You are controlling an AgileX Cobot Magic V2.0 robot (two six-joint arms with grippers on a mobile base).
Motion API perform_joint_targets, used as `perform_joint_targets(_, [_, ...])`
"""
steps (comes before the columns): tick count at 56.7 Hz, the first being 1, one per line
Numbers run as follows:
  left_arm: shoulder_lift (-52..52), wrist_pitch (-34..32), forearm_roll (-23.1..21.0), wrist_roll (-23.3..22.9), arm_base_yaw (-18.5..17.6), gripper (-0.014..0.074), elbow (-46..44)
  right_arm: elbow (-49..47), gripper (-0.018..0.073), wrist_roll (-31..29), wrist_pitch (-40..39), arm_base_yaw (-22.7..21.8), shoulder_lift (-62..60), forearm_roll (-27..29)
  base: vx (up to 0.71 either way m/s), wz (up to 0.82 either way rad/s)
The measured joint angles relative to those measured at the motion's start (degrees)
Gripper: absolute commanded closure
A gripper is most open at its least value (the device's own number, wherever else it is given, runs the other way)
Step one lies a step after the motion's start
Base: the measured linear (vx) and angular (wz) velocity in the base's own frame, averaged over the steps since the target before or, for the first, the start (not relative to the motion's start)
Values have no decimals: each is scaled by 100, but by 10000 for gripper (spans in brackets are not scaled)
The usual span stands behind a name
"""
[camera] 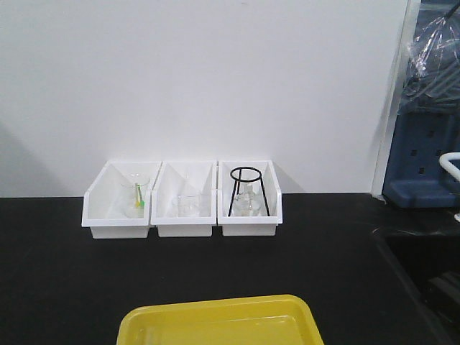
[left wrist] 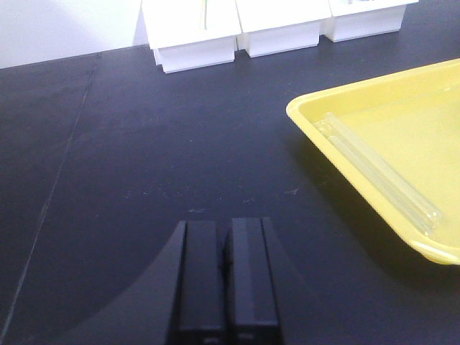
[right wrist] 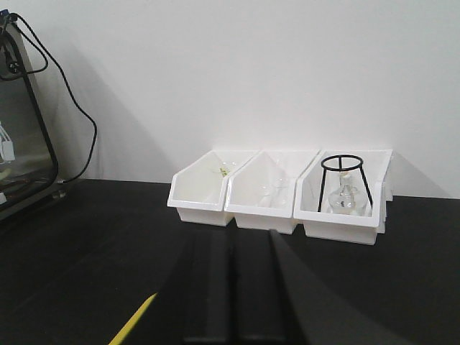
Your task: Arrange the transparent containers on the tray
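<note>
The yellow tray [left wrist: 302, 109] lies on the black bench to the right of my left gripper [left wrist: 226, 228], which is shut with nothing between its fingers and hovers over bare bench. Clear test tubes, the transparent containers [left wrist: 374, 169], lie side by side inside the tray along its left rim. In the front view only the tray's far rim [camera: 215, 305] shows at the bottom, and a tube's end is faintly seen at the tray's left, with my right gripper's fingers at the lower right edge. My right gripper [right wrist: 231, 236] is shut and empty, facing the bins, with a sliver of the tray's edge [right wrist: 134, 319] at its lower left.
Three white bins [camera: 185, 213] stand in a row against the back wall; the right one holds a black tripod stand [camera: 249, 188] and glassware. A dark recess [camera: 420, 259] and blue equipment [camera: 422, 162] sit at the right. A cabled device [right wrist: 21, 151] stands at far left.
</note>
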Motion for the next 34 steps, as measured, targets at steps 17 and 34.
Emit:
perform_joint_targets(17, [0,0,0,0,0,604,0,0,571,-434,260,0,23,241,0,0])
perform_joint_targets(34, [0,0,-4,0,0,604,0,0,571,-5061,2320,0,217,4976,0,0])
